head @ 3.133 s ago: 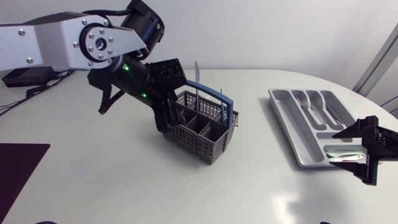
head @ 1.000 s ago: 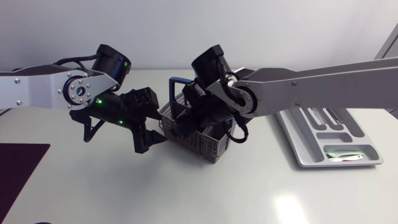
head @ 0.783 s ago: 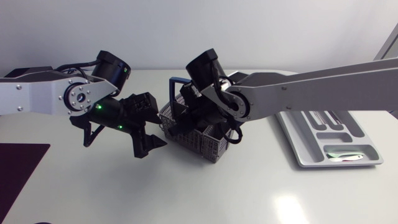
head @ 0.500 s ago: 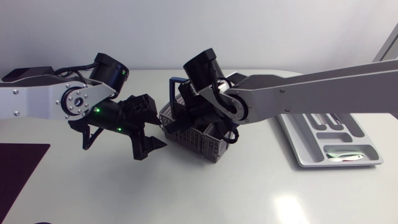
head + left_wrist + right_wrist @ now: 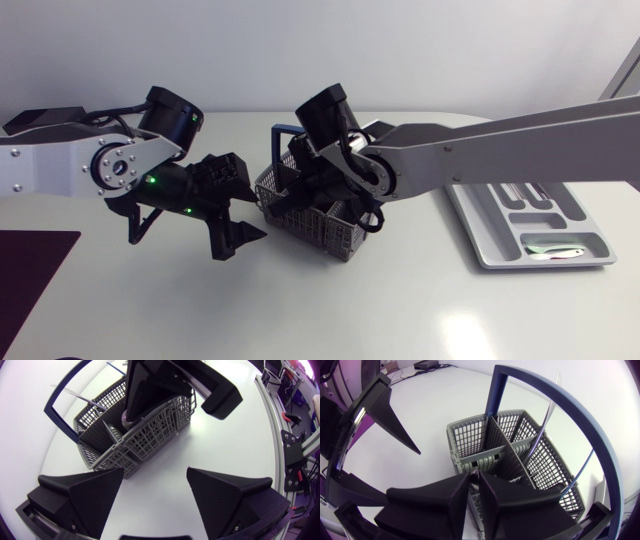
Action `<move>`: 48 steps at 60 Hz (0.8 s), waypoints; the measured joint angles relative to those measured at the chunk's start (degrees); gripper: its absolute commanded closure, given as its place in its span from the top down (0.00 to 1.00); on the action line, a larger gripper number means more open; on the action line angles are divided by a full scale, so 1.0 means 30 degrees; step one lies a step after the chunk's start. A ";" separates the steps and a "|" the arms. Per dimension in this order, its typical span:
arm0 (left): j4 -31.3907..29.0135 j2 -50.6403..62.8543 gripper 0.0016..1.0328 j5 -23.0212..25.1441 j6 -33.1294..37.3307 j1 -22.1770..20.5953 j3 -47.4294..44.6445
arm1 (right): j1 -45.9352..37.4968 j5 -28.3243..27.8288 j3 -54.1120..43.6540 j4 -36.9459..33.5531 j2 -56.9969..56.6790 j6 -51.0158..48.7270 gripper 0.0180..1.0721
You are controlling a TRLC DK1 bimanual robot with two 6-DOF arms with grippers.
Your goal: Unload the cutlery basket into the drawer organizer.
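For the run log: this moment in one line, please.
left end effector open beside cutlery basket; right end effector shut inside it; drawer organizer part-filled

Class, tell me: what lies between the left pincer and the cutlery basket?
Nothing but bare table. The left wrist view shows the open left pincer sitting short of the cutlery basket, with only white tabletop in the gap.

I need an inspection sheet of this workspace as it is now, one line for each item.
surface: white table, glossy.
job's things: grey cutlery basket mid-table, a knife standing in it; drawer organizer to its right, holding cutlery.
clutter: dark mat at the table's left front corner.
pincers: left pincer open, beside the basket; right pincer shut, down inside it, any hold hidden.
cables: black ones by a small black box on the far side of the table.
surroundings: metal frame post and lab equipment beyond the table.
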 measured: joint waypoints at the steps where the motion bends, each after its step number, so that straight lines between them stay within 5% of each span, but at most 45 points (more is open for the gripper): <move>1: 0.0000 0.0000 0.86 -0.0007 0.0000 0.0000 -0.0007 | 0.0000 -0.0007 0.0000 0.0000 0.0000 0.0007 0.12; 15: 0.0000 -0.0095 0.86 -0.0007 -0.0007 -0.0029 -0.0015 | 0.0248 -0.0204 -0.0087 -0.0080 0.0015 0.0051 0.11; 48: 0.0240 -0.0262 0.86 -0.0007 -0.0364 -0.0539 -0.0029 | 0.2302 0.3599 -0.1362 0.0933 -0.1188 -0.1100 0.12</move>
